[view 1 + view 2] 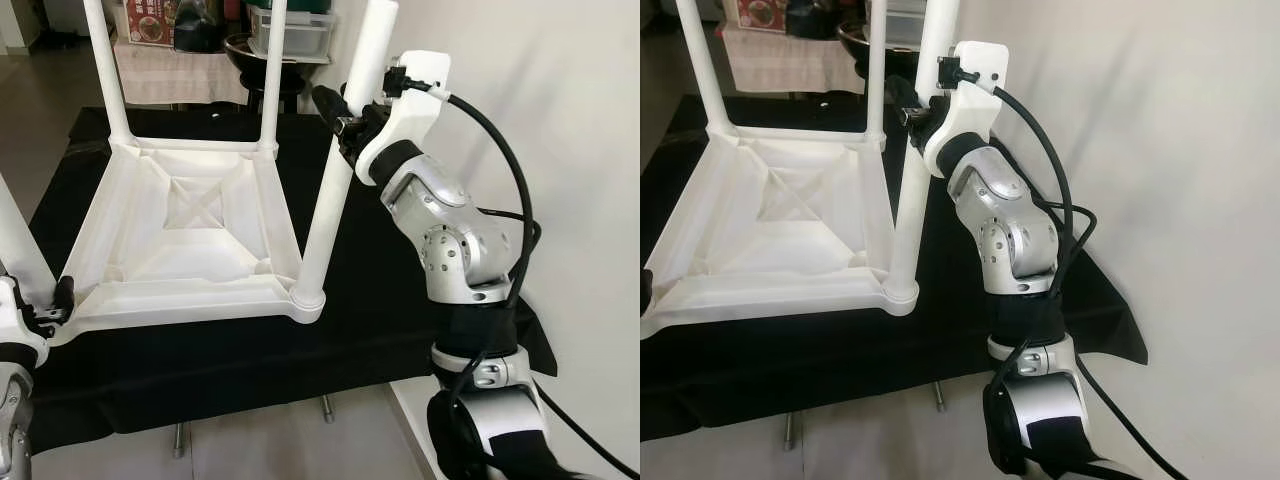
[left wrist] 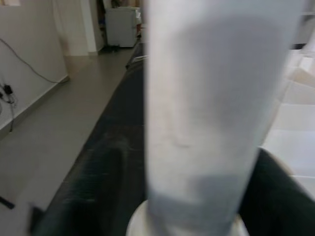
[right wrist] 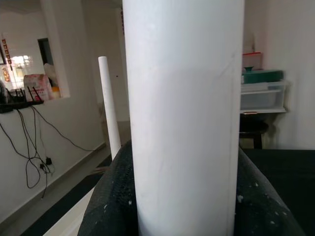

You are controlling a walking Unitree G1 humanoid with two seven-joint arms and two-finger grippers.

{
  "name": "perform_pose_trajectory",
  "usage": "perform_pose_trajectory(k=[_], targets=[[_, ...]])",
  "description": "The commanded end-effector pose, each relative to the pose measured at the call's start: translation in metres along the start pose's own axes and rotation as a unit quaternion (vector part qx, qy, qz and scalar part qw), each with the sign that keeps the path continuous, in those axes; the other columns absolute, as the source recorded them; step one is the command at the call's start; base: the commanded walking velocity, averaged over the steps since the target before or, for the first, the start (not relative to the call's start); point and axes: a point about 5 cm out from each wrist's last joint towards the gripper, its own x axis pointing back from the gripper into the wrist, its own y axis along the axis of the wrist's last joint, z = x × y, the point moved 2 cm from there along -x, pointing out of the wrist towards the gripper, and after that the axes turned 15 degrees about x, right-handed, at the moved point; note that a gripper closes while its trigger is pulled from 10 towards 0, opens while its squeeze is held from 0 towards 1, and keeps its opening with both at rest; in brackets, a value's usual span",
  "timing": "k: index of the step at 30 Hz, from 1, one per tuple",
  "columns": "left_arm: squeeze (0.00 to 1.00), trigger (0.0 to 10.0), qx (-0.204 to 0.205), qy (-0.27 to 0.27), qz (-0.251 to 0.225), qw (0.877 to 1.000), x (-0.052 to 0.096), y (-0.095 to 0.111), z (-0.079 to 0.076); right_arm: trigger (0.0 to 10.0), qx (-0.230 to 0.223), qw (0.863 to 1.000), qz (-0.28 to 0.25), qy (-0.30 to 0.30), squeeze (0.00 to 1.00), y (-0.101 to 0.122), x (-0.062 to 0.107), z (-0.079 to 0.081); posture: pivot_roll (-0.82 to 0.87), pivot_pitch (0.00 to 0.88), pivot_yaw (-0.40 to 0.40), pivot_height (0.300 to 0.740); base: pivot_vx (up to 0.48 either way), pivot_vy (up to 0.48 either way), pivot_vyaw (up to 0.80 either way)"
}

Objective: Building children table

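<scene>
Squeezing the near right leg (image 1: 330, 190) with your right gripper (image 1: 350, 118), and the left gripper (image 1: 50, 300) its leg, push crooked and it pops out.

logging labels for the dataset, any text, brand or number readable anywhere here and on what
No text can be read in these pictures.
Red printed box behind the table: printing too small and blurred to read.
Red strip on the far wall: marks too small to read.
Upturned white table top and the white leg held by the right gripper: no lettering visible.
Left gripper, at the near left corner: no markings legible.
</scene>
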Motion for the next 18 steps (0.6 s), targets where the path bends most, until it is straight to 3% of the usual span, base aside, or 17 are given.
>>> perform_pose_trajectory(k=[1,7,8,9,11,12,13,14,16,18], targets=[[0.00,0.0,-0.003,0.028,-0.027,0.999,-0.006,0.016,0.018,0.0,-0.012,1.000,0.008,-0.004,0.00,-0.003,0.002,-0.002,-0.12,0.064,-0.143,0.740,0.000,0.000,0.00],[0.00,0.0,-0.012,0.040,-0.058,0.997,-0.015,0.041,0.030,0.0,-0.008,1.000,0.015,-0.016,0.00,-0.005,0.003,-0.005,-0.11,0.066,-0.138,0.740,0.000,0.000,0.00],[0.00,0.0,-0.015,0.038,-0.076,0.996,-0.020,0.055,0.031,0.8,-0.005,1.000,0.020,-0.020,0.00,-0.008,0.003,-0.007,-0.11,0.067,-0.137,0.740,0.000,0.000,0.00],[0.00,0.0,-0.018,0.035,-0.092,0.995,-0.023,0.068,0.032,9.0,-0.001,0.999,0.024,-0.024,0.00,-0.010,0.002,-0.009,-0.11,0.068,-0.135,0.740,0.000,0.000,0.00],[0.00,0.0,-0.018,0.035,-0.092,0.995,-0.023,0.068,0.032,9.0,-0.001,0.999,0.024,-0.024,0.00,-0.010,0.002,-0.009,-0.11,0.068,-0.135,0.740,0.000,0.000,0.00],[0.00,0.0,-0.024,0.030,-0.108,0.993,-0.027,0.081,0.031,9.0,0.004,0.999,0.029,-0.031,0.00,-0.012,0.002,-0.012,-0.11,0.068,-0.135,0.740,0.000,0.000,0.00],[0.00,0.0,-0.031,0.020,-0.130,0.991,-0.032,0.100,0.028,10.0,0.005,0.998,0.038,-0.044,0.00,-0.017,0.000,-0.017,-0.10,0.067,-0.132,0.740,0.000,0.000,0.00],[0.00,0.0,-0.042,0.009,-0.148,0.988,-0.035,0.117,0.024,10.0,0.008,0.997,0.049,-0.059,0.00,-0.021,-0.001,-0.023,-0.09,0.065,-0.129,0.740,0.000,0.000,0.00],[0.00,0.0,-0.042,0.009,-0.148,0.988,-0.035,0.117,0.024,10.0,0.008,0.997,0.049,-0.059,0.00,-0.021,-0.001,-0.023,-0.09,0.065,-0.129,0.740,0.000,0.000,0.00],[0.00,0.0,-0.068,-0.035,-0.201,0.977,-0.046,0.171,0.006,10.0,0.006,0.990,0.084,-0.114,0.00,-0.037,-0.003,-0.042,-0.08,0.064,-0.122,0.740,0.000,0.000,0.00]])
